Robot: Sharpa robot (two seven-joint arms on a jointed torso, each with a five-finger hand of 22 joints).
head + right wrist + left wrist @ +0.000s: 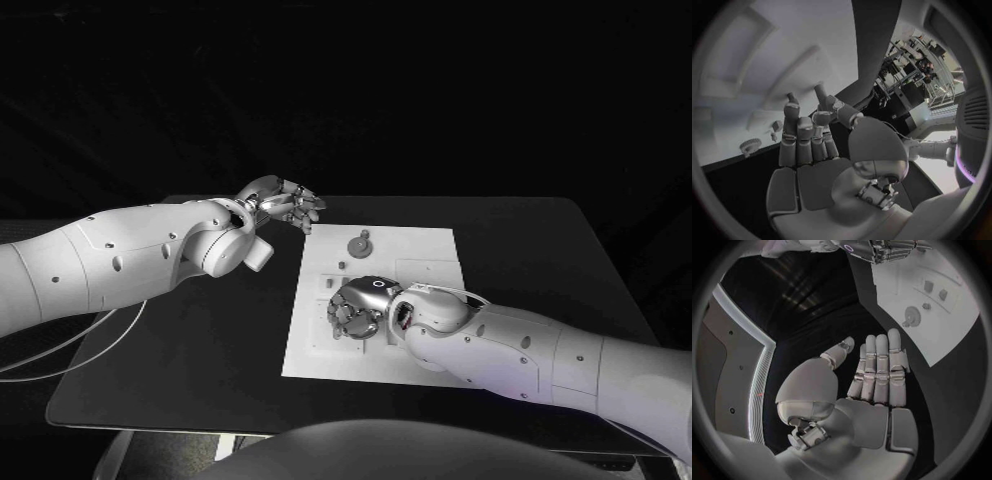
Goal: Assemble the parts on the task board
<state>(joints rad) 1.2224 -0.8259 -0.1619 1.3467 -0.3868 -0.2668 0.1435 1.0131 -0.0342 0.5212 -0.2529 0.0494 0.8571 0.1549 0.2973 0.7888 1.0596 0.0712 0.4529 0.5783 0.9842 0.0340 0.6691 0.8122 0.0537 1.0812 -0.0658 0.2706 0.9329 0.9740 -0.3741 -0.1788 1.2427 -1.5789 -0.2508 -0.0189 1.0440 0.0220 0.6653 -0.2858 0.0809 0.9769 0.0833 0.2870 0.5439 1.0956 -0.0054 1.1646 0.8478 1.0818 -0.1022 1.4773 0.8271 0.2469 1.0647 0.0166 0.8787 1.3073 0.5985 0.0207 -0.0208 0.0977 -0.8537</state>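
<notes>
Task board (426, 245): white plate lying flat mid-table on the black table (577, 260); one grey part, a round disc with a short stem (359, 243), rests on the board's far section, well apart from both hands; in the left wrist view the same round part (911, 317) lies on the board near a few small blocks (929, 286) seated further along the plate.

Right hand (355, 305): hovering low over the board's middle, palm down, fingers (798, 131) partly curled; the right wrist view shows nothing between them; whether the fingertips touch the plate, cannot tell.

Left hand (278, 203): held off the board's far-left corner, above the table; fingers (878, 367) straight and pressed side by side, thumb apart; it holds nothing.

Judgement on stage: early, or between parts; the round part looks loose and not yet seated.

Risks from here: right hand covers the board's middle in the head view, so any slot or part under the palm is hidden, and a blind reach could knock a small piece out of its seat; the round part is thin and flat, so a pinch that lands off-centre could skid it across the smooth plate; the board does not appear to be clamped, so a sideways push might shift the whole plate; left hand idle and not bracing it.
</notes>
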